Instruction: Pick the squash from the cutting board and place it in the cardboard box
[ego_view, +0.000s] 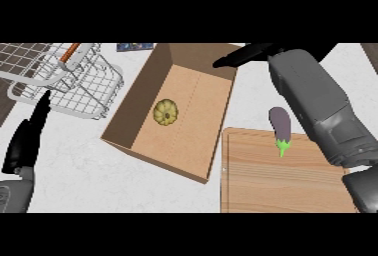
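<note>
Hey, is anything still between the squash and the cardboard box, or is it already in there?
Nothing visible stands between them: the squash already lies on the floor of the cardboard box. The right hand is above the box's far corner, apart from the squash. An eggplant lies across the cutting board's far edge.

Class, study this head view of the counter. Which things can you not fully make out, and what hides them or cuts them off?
- Right hand: head view; only dark fingers show beyond the grey forearm, so its pose is unclear.
- Cutting board: its right side is covered by the forearm, its lower end cut off.
- Wire basket: cut off at the top and left edges.
- Object beyond the cardboard box: mostly cut off, unidentifiable.
</note>
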